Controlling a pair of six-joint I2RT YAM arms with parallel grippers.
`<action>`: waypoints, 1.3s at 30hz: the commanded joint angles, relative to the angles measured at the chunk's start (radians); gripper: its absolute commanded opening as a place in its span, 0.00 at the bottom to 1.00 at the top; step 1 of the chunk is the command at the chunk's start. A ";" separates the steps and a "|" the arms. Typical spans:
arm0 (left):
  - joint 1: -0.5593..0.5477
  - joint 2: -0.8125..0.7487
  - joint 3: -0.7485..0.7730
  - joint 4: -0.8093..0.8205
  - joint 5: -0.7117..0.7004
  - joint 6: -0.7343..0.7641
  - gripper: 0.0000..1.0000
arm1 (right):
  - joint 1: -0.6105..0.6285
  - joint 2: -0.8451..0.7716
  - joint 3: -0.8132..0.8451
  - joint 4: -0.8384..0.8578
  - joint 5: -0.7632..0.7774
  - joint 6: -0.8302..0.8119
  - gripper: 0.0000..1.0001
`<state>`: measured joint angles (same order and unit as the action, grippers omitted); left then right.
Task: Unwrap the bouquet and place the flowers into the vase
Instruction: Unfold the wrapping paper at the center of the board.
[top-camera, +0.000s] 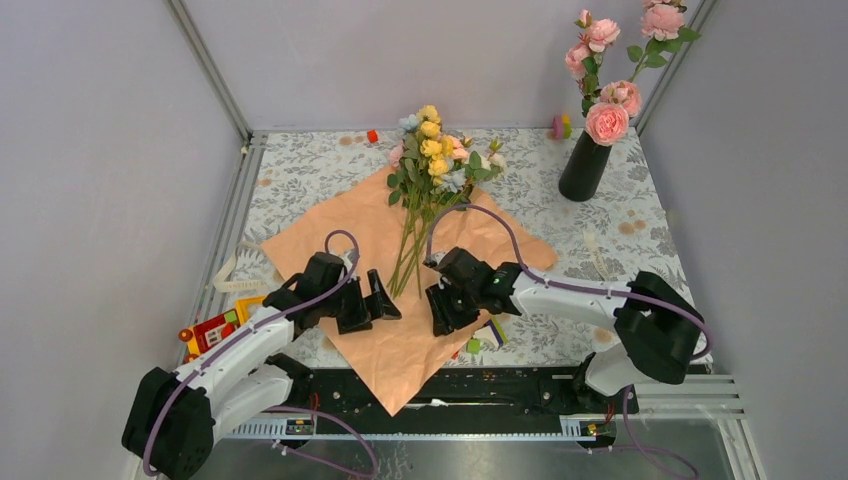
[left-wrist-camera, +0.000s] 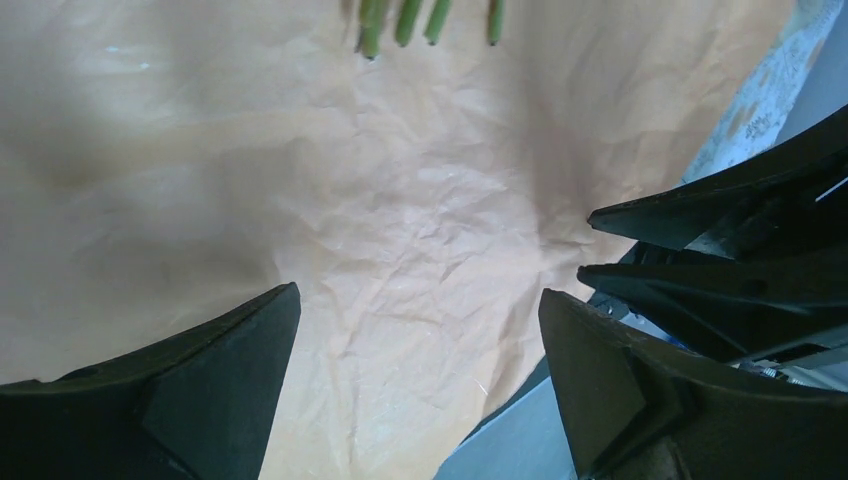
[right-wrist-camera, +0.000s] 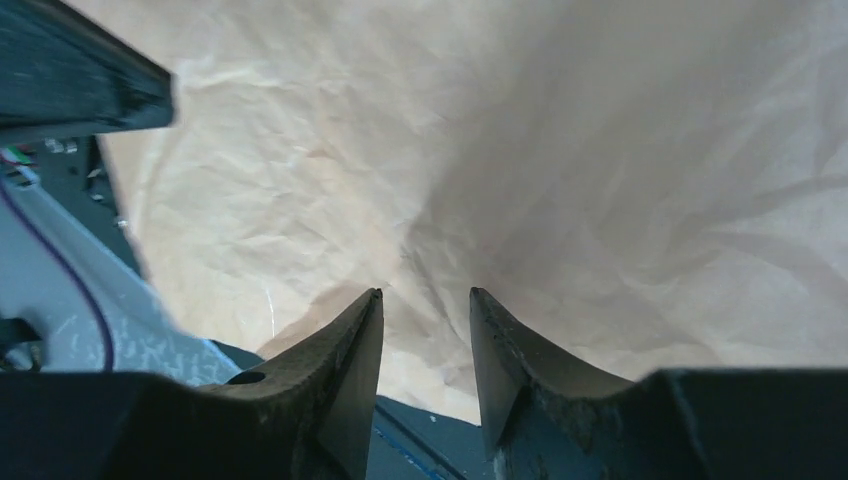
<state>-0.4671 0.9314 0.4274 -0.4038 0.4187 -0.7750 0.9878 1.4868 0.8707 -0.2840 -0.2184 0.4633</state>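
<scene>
so the flowers (top-camera: 432, 160) are lying loose on the paper (top-camera: 330, 235), which is spread out flat on the table (top-camera: 300, 170). blooms point at the far side, and the stems (top-camera: 408, 255) run back toward the arms. the cut ends stop just short of the two grippers, lined up with the gap between them, and neither gripper is touching a stem

left gripper (top-camera: 368, 303) sits just left of the stem ends, low over the paper, fingers spread wide. in its own wrist view the left gripper (left-wrist-camera: 418, 295) has only crinkled paper showing between the tips, and the green stem ends (left-wrist-camera: 400, 20) peek in at the top edge, well ahead of the fingers. the other arm's black fingers (left-wrist-camera: 700, 215) poke in from the right

right gripper (top-camera: 443, 312) is just right of the stem ends, also down at the paper. in its wrist view the right gripper (right-wrist-camera: 425, 295) has its fingers close together with only a narrow gap, and the creases in the paper run right up to it. honestly can't tell if it's pinching a fold or just sitting over it

vase (top-camera: 584, 168) stands upright at the far right, well apart from the flowers, with big pink roses (top-camera: 606, 122) in it
</scene>
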 joint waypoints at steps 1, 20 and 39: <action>-0.002 -0.010 -0.027 0.008 -0.074 -0.055 0.96 | 0.010 0.045 -0.016 -0.008 0.063 0.029 0.43; 0.016 0.020 0.183 -0.081 -0.273 -0.025 0.99 | -0.008 0.027 0.182 -0.221 0.181 -0.017 0.54; 0.302 0.234 0.118 0.227 -0.340 -0.017 0.99 | -0.445 0.115 -0.003 -0.097 0.122 -0.086 0.56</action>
<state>-0.1844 1.1698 0.5549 -0.2588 0.1192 -0.8089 0.6025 1.5944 0.9043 -0.4057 -0.0914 0.4091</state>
